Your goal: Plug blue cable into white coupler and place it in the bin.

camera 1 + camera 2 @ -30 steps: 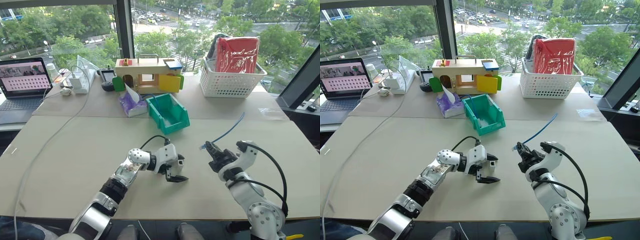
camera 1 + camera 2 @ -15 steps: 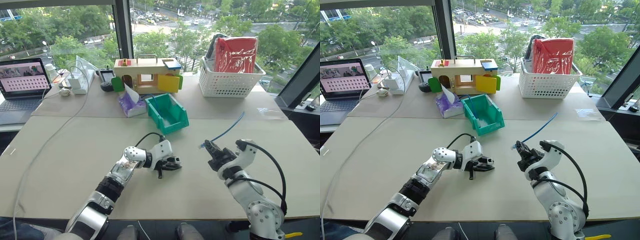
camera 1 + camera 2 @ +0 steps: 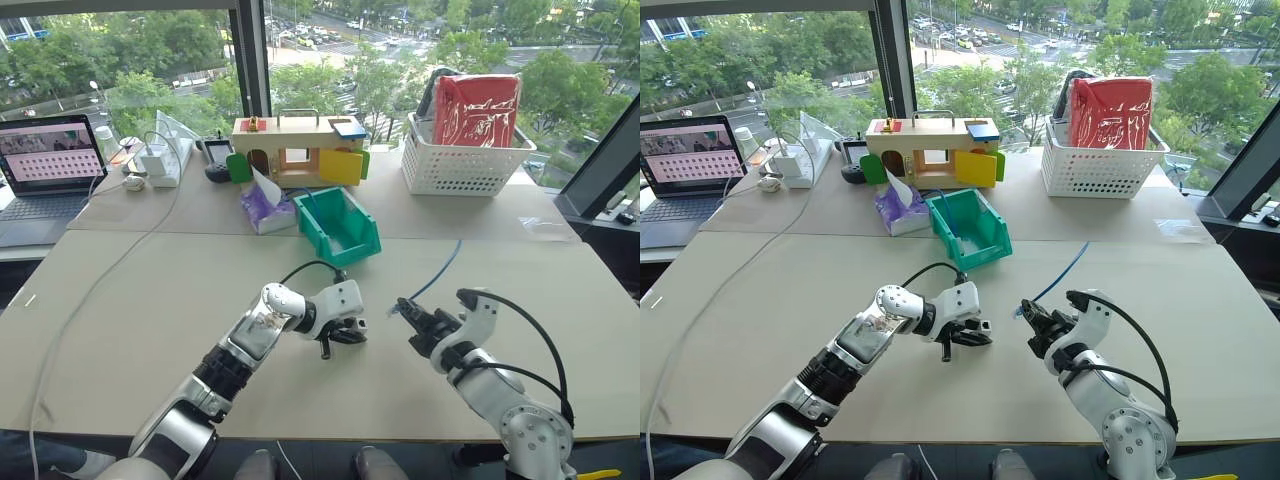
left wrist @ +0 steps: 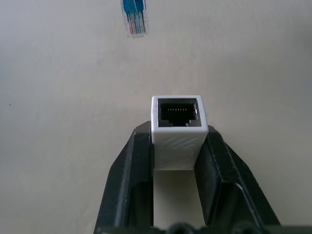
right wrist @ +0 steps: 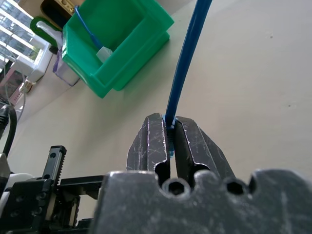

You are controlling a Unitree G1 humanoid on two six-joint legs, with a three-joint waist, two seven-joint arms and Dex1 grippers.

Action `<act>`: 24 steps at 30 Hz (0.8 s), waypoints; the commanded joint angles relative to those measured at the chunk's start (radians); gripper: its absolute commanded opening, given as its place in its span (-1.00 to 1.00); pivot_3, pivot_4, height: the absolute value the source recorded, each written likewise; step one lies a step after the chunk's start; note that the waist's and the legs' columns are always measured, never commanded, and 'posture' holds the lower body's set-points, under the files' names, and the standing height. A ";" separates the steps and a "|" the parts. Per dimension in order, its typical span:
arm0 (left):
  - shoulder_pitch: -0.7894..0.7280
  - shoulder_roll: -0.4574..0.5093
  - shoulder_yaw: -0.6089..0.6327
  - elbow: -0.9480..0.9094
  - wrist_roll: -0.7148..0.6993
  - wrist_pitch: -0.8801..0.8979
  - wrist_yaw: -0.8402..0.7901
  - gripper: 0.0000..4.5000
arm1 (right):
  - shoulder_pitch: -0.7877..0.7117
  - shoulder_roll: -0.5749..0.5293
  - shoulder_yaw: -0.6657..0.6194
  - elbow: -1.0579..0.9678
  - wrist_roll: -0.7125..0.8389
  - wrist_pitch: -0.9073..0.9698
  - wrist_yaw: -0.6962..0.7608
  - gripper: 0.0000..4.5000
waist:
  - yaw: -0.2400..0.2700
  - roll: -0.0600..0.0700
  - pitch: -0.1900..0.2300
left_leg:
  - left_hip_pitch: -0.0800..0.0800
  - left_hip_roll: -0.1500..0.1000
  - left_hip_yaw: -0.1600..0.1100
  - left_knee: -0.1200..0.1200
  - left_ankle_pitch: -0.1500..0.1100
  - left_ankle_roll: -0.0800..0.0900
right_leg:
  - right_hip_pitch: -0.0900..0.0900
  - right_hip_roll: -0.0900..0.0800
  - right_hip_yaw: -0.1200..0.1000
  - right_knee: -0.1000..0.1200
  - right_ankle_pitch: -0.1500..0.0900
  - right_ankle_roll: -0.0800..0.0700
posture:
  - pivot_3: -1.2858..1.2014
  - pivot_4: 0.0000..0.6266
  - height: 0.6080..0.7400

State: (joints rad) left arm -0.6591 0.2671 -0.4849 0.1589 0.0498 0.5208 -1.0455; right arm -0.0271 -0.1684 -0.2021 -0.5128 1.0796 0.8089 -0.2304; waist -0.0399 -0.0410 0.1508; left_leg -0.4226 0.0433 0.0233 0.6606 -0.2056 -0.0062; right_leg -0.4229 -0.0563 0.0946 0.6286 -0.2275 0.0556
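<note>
Two grippers face each other over the table point(image 3: 130, 300), each clamped on one half of the joint. Left gripper point(image 4: 177, 146) has its fingers pinched on the flanks of the white coupler point(image 4: 177, 127), dark socket facing away from the wrist, toward the right arm. Right gripper point(image 5: 168, 136) has its fingers pressed together on the blue cable point(image 5: 187, 58) just behind the plug; the cord trails off from it across the table.

Key relation: plug to socket. In the left wrist view the clear plug tip point(image 4: 134, 18) sits out in front of the coupler mouth, well apart and off to one side of the socket's axis, so not yet lined up. From the head views the coupler lies just to the robot's left of the plug, gap between them, nothing touching. The plug's long axis looks roughly aimed at the socket, but its exact tilt can't be told.

Judgement: mating not yet started; next move likely a sideways correction, then a straight push along the socket axis. Misalignment could jam the plug on the rim.

Bin point(image 3: 340, 228) sits beyond the coupler, well apart, already holding another cable-and-coupler.
</note>
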 commanded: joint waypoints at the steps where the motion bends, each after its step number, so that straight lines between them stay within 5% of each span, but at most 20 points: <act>1: 0.005 -0.009 -0.041 -0.005 -0.005 0.069 -0.015 -0.71 | 0.000 0.006 0.006 -0.042 0.026 0.002 -0.010 -1.00 | 0.001 0.000 0.000 | 0.000 0.000 0.000 0.000 0.000 0.000 | 0.000 0.000 0.000 0.000 0.000 0.000 | 0.03 -0.52 0.83; 24: -0.006 -0.048 -0.053 -0.018 -0.023 0.278 0.040 -0.71 | -0.011 0.016 0.042 -0.098 0.162 -0.002 -0.123 -1.00 | 0.006 0.000 -0.001 | 0.000 0.000 -0.001 0.000 0.000 0.000 | 0.001 0.000 0.000 0.000 -0.001 0.001 | 0.03 -0.52 0.83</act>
State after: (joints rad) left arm -0.6920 0.2236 -0.4910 0.1154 0.0299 0.7499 -1.0069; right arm -0.0344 -0.1471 -0.1540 -0.5594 1.2046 0.8147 -0.3399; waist -0.0335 -0.0409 0.1500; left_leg -0.4221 0.0429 0.0227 0.6606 -0.2056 -0.0062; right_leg -0.4217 -0.0567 0.0944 0.6283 -0.2281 0.0566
